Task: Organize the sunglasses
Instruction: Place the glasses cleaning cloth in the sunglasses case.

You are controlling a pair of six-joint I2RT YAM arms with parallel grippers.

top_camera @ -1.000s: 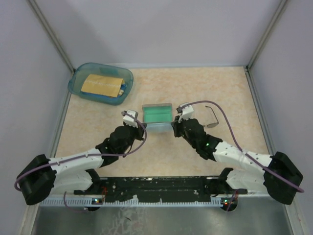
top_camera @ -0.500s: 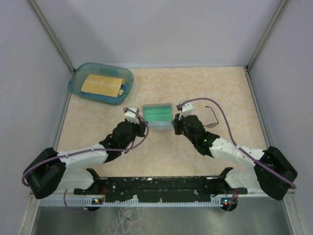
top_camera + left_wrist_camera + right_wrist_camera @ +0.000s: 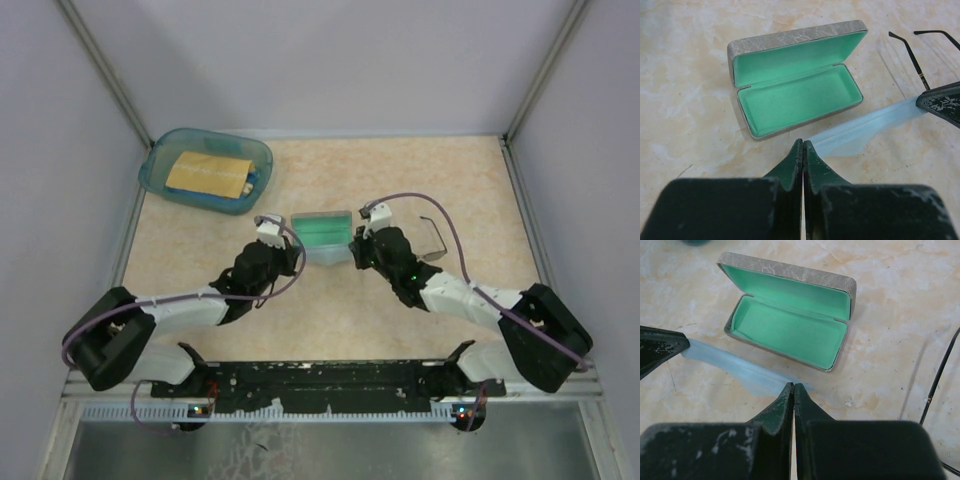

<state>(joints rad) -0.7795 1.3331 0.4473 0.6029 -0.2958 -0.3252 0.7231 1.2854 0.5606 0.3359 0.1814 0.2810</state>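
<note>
While taut beside the case [image 3: 790,100], blue cloth [image 3: 860,132] apparently in closed left end effector [image 3: 803,142] and closed right end effector [image 3: 793,386].

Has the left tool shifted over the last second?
Yes. The left tool, pinching the cloth, has edged slightly away from the arm bases and rightward, toward the fixed case.

Open case [image 3: 800,100], cloth [image 3: 865,132], blue tub [image 3: 152,172]

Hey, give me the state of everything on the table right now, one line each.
Grey oblong case with teal lining: open, empty.
Thin dark wire-framed sunglasses: on the table outside the case, arms unfolded.
Light blue cloth: stretched between both hands.
Left hand: shut on the cloth.
Right hand: shut on the cloth.
Blue plastic tub: holds something tan.
</note>
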